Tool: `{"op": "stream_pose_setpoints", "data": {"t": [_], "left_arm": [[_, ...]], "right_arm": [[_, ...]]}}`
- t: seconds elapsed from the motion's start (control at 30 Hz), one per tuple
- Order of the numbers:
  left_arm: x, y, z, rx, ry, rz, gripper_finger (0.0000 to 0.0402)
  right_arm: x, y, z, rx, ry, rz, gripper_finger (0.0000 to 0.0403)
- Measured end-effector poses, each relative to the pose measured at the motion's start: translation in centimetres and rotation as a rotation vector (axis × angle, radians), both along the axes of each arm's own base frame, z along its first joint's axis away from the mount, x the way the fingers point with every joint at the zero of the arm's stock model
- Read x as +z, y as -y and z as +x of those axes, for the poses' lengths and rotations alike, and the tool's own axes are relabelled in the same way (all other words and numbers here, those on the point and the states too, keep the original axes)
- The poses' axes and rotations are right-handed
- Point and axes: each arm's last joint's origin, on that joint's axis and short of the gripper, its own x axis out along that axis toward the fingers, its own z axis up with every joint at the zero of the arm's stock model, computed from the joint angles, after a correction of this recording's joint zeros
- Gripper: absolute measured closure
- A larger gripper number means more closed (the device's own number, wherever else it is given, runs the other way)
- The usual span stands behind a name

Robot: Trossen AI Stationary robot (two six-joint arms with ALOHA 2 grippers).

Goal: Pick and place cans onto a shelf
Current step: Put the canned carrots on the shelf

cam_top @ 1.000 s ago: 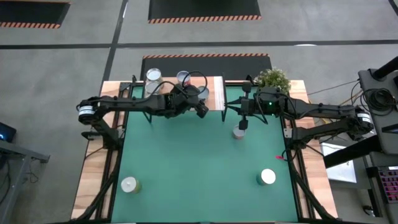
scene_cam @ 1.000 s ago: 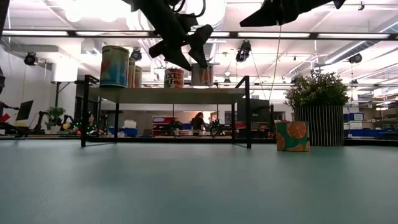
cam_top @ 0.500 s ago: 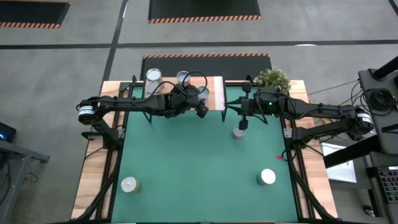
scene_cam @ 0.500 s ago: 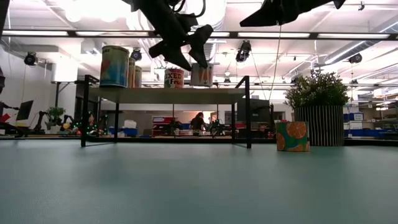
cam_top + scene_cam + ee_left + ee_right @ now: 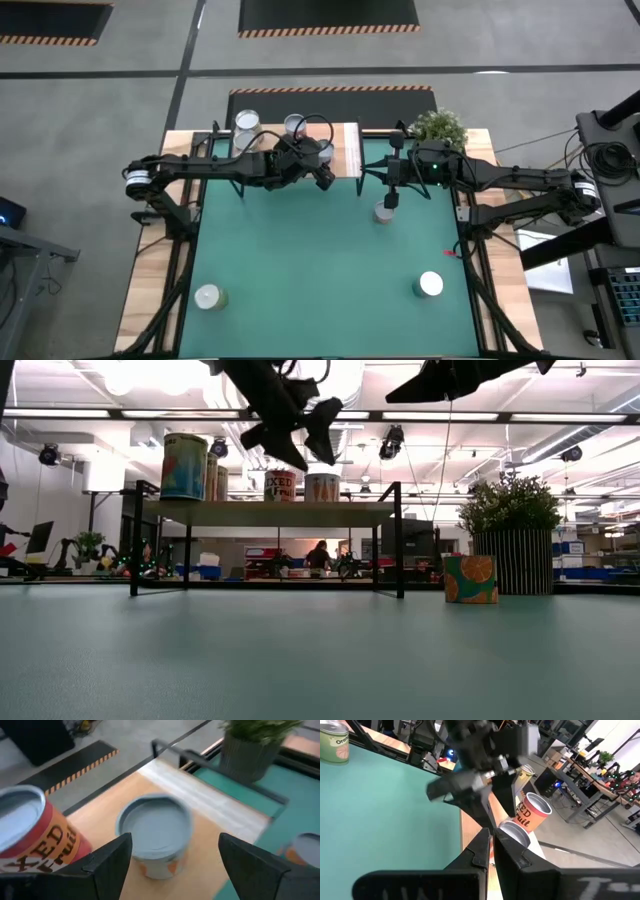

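Note:
The wooden shelf [image 5: 300, 150] stands at the table's far side. It bears several cans: a red-labelled can [image 5: 30, 837], an orange-labelled can [image 5: 155, 835] near its right end, and a teal can [image 5: 184, 466] at its left end. My left gripper [image 5: 300, 435] is open and empty, just above and on the near side of the orange-labelled can [image 5: 322, 487]. My right gripper [image 5: 491, 851] is shut and empty. It hovers high over a teal-and-orange can [image 5: 470, 578] that stands on the green mat [image 5: 385, 211].
Two more cans stand on the mat near the front, one at the left [image 5: 208, 296] and one at the right [image 5: 431, 284]. A potted plant [image 5: 438, 127] stands at the far right, beside the shelf's end. Most of the mat's middle [image 5: 320, 260] is bare.
My left gripper has opened a little above the orange-labelled can on the shelf. The can now shows whole and upright below the fingers. My right arm has kept still.

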Motion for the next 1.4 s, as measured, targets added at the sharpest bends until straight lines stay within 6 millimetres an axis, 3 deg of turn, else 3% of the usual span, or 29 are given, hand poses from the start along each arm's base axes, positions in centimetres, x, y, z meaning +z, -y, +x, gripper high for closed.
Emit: {"op": "stream_pose_setpoints", "data": {"t": [0.23, 0.37, 0.53, 0.67, 0.77, 1.07, 1.27, 1.4], "left_arm": [[2.8, 3.1, -0.8, -0.133, 0.02, 0.076, 0.0122], [3.4, 6.3, -1.2, -0.295, -0.041, 0.172, 0.0122], [0.9, 10.6, -1.3, -0.523, -0.061, 0.315, 0.0122], [-1.2, 14.0, -2.5, -0.816, 0.02, 0.392, 0.0126], [-2.2, 15.8, -3.8, -0.931, 0.062, 0.429, 0.0137], [-1.8, 16.8, -9.0, -0.996, 0.117, 0.431, 0.0228], [-0.5, 15.6, -13.2, -1.011, 0.163, 0.453, 0.0311], [0.1, 14.5, -15.7, -1.0, 0.2, 0.456, 0.0359]], "right_arm": [[0.0, 0.0, 0.0, -0.005, 0.004, 0.019, 0.039], [-0.1, 0.0, 0.0, -0.01, 0.007, 0.043, 0.039], [-0.7, 0.0, 0.1, -0.015, -0.003, 0.066, 0.039], [-0.9, 0.1, 0.3, -0.022, -0.006, 0.094, 0.039], [-1.0, 0.1, 0.3, -0.025, -0.005, 0.108, 0.039], [-1.1, 0.2, 1.2, -0.033, 0.04, 0.144, 0.039], [-1.4, 0.5, 2.3, -0.05, 0.073, 0.191, 0.039], [-0.8, 1.0, 3.1, -0.176, 0.06, 0.232, 0.039]]}}
